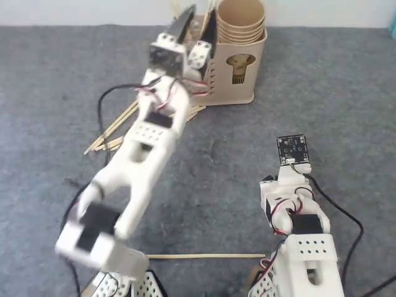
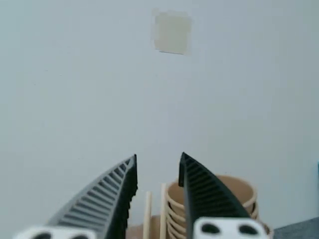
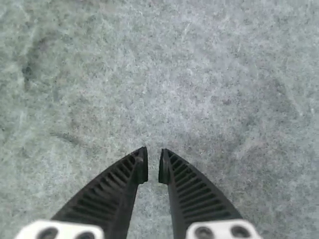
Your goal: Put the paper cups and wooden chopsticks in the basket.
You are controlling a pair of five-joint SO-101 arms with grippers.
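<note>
On the left of the table (image 1: 346, 93), loose wooden chopsticks (image 1: 114, 129) lie fanned out under the left arm. Left gripper (image 2: 158, 157) is up at the basket (image 1: 238, 80), part open and holding nothing, above two upright chopsticks (image 2: 147, 214). Paper cups (image 1: 241, 18) sit stacked in the basket. One chopstick (image 1: 204, 255) lies between the arm bases. Right gripper (image 3: 153, 164) points down at bare table, all but pressed together, empty.

The basket (image 1: 238, 80) is standing at the far side of the surface (image 1: 334, 93), with the stacked cups (image 1: 241, 21) sitting in its right part. The left hand (image 2: 158, 157) is hanging just left of them. Loose chopsticks (image 1: 114, 129) are lying left of the basket, and one chopstick (image 1: 204, 255) is lying along the near edge.
</note>
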